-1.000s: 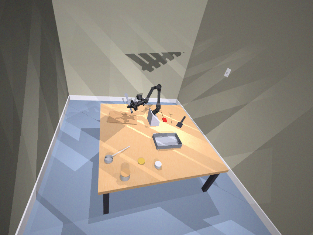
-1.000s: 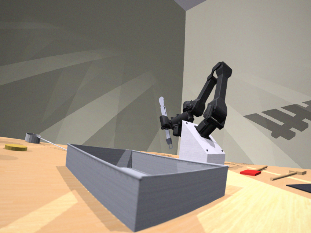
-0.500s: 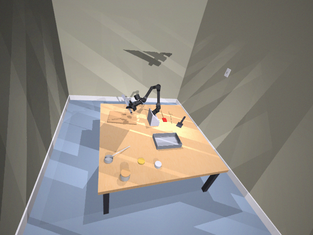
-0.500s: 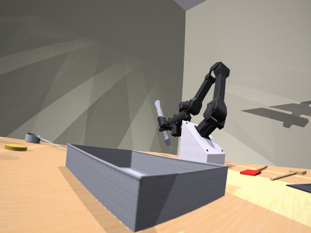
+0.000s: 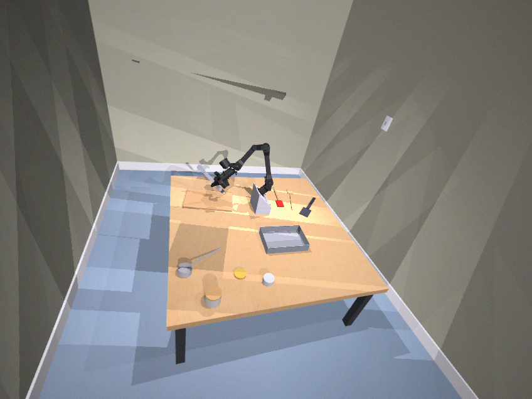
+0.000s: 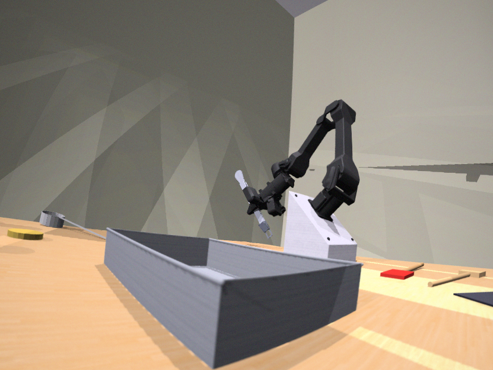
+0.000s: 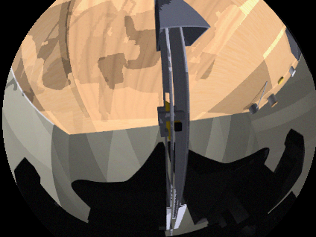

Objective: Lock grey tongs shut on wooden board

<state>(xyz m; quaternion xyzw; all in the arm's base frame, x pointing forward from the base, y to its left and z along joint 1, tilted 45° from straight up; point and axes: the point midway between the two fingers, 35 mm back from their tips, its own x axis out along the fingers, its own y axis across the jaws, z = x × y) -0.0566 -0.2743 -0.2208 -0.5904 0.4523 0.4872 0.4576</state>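
Evidently, the claw [image 5: 217,182] [image 6: 256,206] [image 7: 165,145] grips the tongs [image 5: 205,172] [image 6: 260,220] [image 7: 180,86], squeezed narrow.
Held aloft near the wooden board [image 5: 196,199], tips upward, hinge low: presumably to engage the gravity lock before laying down.

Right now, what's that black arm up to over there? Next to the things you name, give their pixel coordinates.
The black arm [image 5: 267,165] [image 6: 343,135] has its claw [image 5: 218,184] [image 6: 255,206] closed on a pair of grey tongs [image 5: 206,172] [image 6: 239,178] [image 7: 181,82]. It holds them up at a slant, tips uppermost and hinge end down, above the wooden board [image 5: 201,200]. They aren't lying on the board yet, and I can't tell whether they've locked.
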